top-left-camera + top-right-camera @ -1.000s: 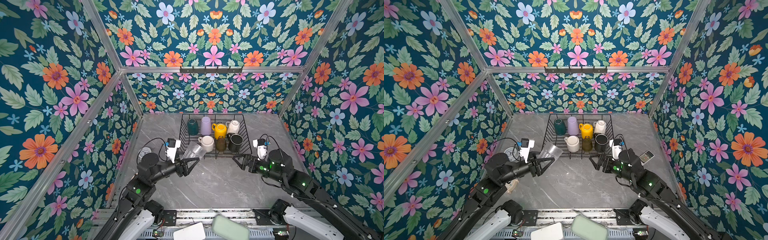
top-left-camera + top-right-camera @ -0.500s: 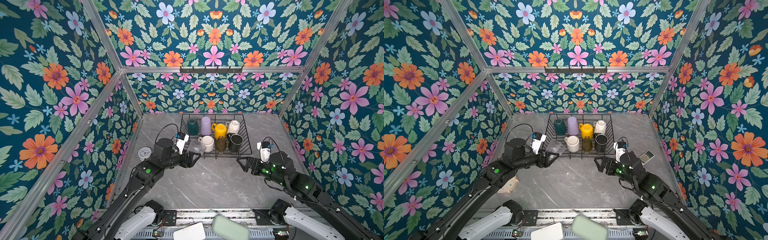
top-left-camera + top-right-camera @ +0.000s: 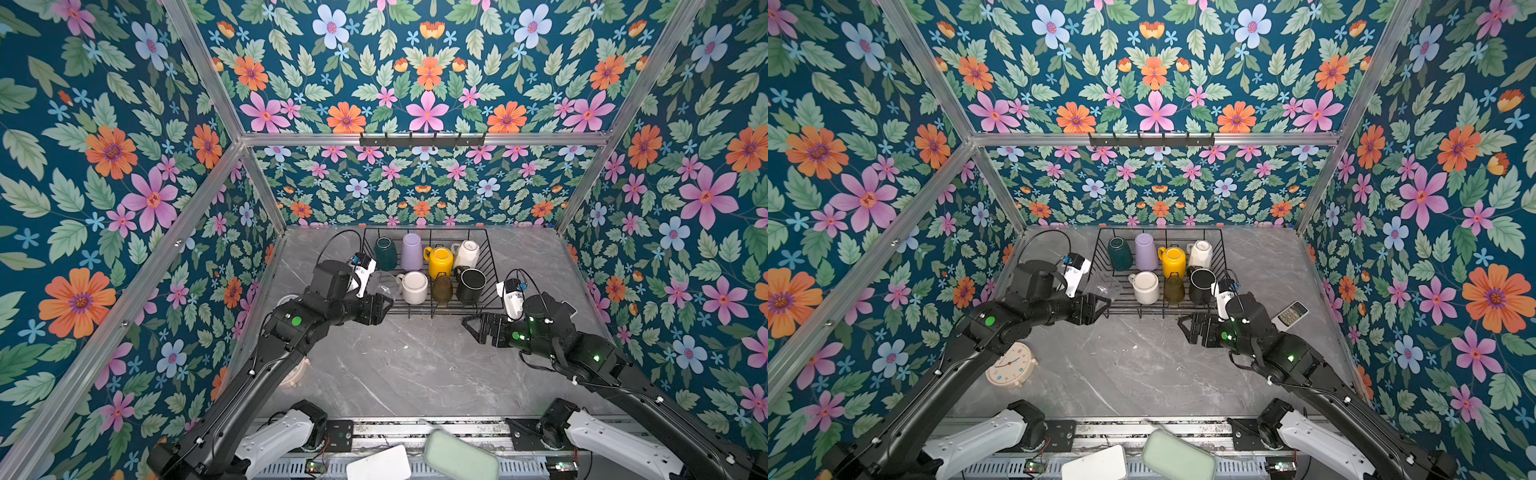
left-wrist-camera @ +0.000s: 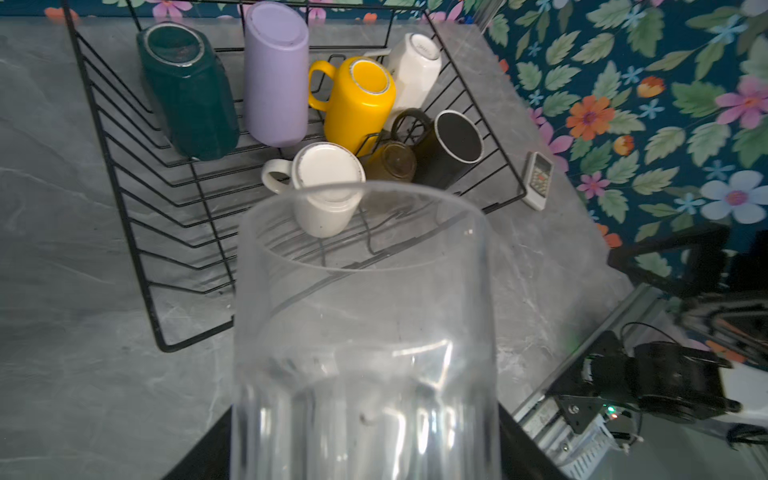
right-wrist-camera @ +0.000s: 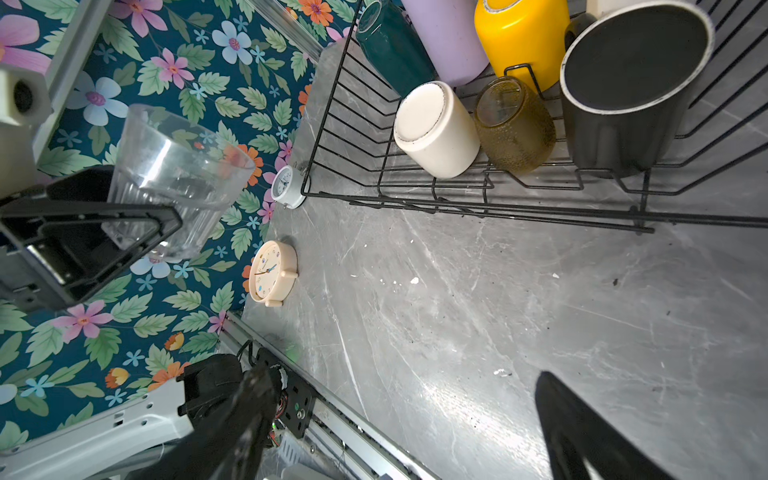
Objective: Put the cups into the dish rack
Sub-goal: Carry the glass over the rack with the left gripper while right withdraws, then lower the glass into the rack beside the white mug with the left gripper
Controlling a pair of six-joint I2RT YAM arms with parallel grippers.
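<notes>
The black wire dish rack (image 3: 424, 229) (image 4: 124, 174) stands at the back middle of the table. Upside down in it are a teal mug (image 3: 385, 253), lilac tumbler (image 3: 411, 251), yellow mug (image 3: 439, 261), white mug (image 3: 467, 253), cream-white mug (image 3: 414, 286), olive glass (image 3: 441, 289) and black mug (image 3: 471, 284). My left gripper (image 3: 384, 301) (image 3: 1100, 303) is shut on the clear glass (image 4: 365, 332) (image 5: 174, 166), held in the air at the rack's front left corner. My right gripper (image 3: 467, 324) (image 5: 401, 386) hangs open and empty in front of the rack's right corner.
A cream clock (image 3: 1011, 365) lies by the left wall under my left arm, and a small white clock (image 5: 286, 187) sits at the rack's left side. A remote control (image 3: 1292, 313) lies right of the rack. Flowered walls close in three sides.
My left arm has turned the clear glass and moved it a little at the rack's front left corner. My right gripper has stayed nearly still in front of the rack.
</notes>
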